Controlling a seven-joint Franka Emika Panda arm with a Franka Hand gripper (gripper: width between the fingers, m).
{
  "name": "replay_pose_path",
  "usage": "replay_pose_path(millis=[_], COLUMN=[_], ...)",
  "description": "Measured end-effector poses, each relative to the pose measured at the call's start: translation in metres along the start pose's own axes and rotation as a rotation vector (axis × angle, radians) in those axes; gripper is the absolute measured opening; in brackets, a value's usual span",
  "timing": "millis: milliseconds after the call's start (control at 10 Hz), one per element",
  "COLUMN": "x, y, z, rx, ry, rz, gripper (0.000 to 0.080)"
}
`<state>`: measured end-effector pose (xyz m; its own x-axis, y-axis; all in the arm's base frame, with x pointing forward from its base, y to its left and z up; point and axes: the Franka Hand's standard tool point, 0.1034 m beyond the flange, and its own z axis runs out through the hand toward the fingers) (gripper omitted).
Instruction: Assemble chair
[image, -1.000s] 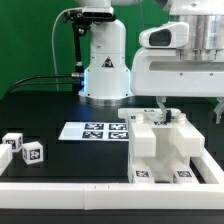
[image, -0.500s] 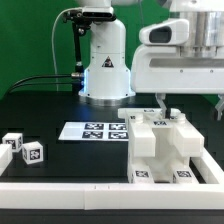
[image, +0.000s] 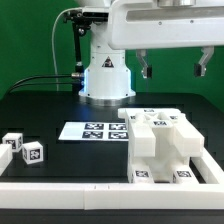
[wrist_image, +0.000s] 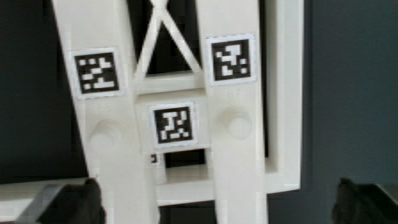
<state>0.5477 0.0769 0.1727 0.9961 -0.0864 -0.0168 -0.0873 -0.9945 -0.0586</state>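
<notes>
The hand (image: 174, 68) hangs above the chair assembly (image: 160, 148) with its jaws spread wide, grasping nothing. The assembly, a white blocky structure bearing tags, stands on the black table (image: 40, 110) at the exterior view's right, just behind the white border rail (image: 60, 188). A loose tagged block (image: 33, 153) and a second block (image: 12, 142) lie at the exterior view's left. The marker board (image: 95, 130) lies between the blocks and the assembly. In the wrist view the fingertips (wrist_image: 63, 205) stand clear of the assembly (wrist_image: 169, 110).

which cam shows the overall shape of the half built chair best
The exterior view: the chair appears as one blocky white structure, outline clear. The wrist view shows only a close-up stretch of it carrying three tags, no overall shape.
</notes>
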Motion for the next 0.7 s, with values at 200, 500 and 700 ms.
replay_pose_path(millis=[200, 500, 700], x=[0.0, -0.001, -0.002], y=[0.0, 0.026, 0.077], z=[0.0, 0.005, 0.012], rx=[0.0, 0.011, 0.008], ry=[0.0, -0.014, -0.044], rz=[0.001, -0.064, -0.102], gripper=[0.0649, 0.0649, 0.0649])
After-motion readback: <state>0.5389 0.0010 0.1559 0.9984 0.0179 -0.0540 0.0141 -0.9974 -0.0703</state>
